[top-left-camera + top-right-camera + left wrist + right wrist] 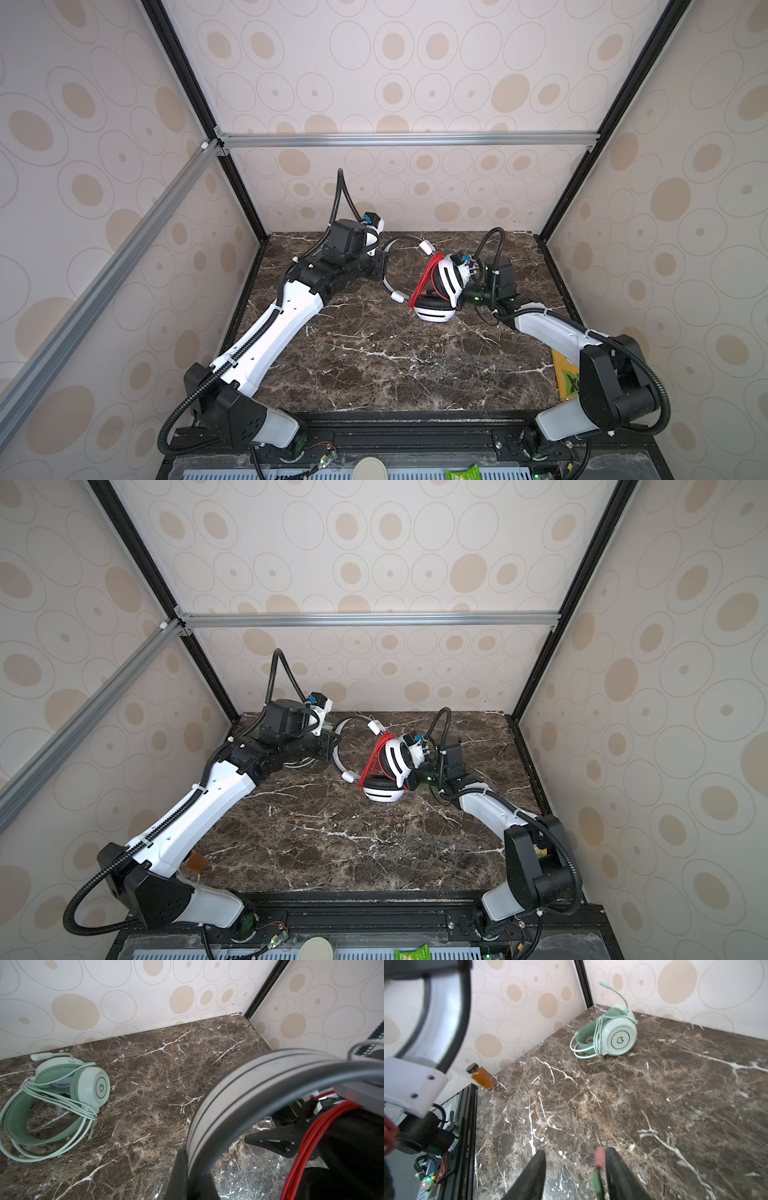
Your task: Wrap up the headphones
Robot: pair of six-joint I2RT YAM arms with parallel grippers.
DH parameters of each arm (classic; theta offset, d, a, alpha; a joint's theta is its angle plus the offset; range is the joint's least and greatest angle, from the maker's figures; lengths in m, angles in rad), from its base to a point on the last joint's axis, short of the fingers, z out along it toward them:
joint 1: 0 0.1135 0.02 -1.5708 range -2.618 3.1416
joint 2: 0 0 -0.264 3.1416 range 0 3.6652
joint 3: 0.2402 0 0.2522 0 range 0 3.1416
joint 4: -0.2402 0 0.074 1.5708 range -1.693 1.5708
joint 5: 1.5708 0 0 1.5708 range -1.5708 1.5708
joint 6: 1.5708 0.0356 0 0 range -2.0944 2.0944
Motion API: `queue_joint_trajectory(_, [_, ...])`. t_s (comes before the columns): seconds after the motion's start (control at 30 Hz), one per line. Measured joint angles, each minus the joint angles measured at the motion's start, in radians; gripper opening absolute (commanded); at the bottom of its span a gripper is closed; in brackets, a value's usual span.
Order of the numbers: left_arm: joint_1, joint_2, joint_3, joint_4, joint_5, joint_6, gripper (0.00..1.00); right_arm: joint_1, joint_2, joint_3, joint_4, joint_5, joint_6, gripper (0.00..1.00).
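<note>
Mid-frame, the left fingers (178, 1169) clamp the silver band (228, 1084) of the white-and-black headphones (434, 309). Its red cable (424, 278) is wound round. The right fingers (533, 1167) are apart, the plugs (599, 1156) beside one. Next, I think: tuck the end in.

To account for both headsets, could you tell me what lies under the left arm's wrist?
The mint-green headphones lie on the marble table there, pale cable looped around them. In both top views the left arm covers them almost wholly.
</note>
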State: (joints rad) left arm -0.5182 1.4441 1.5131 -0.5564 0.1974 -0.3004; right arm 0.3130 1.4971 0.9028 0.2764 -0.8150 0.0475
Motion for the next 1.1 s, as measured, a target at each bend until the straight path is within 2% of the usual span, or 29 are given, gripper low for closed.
queue_joint_trajectory(0.23, [0.014,0.006,0.024,0.001,0.041,-0.031,0.0,0.0,0.026,-0.021,0.192,-0.052,0.121,0.4])
queue_joint_trajectory(0.57, [0.053,0.017,0.084,0.019,0.103,-0.094,0.0,0.0,0.141,-0.093,0.522,-0.045,0.349,0.37])
queue_joint_trajectory(0.8, [0.063,0.021,0.091,0.027,0.135,-0.116,0.0,0.0,0.157,-0.114,0.67,-0.044,0.433,0.35])
queue_joint_trajectory(0.93, [0.066,0.026,0.091,0.032,0.145,-0.124,0.0,0.0,0.174,-0.115,0.759,-0.034,0.47,0.42])
queue_joint_trajectory(1.1, [0.07,0.027,0.097,0.034,0.153,-0.131,0.0,0.0,0.203,-0.124,0.816,-0.004,0.489,0.41])
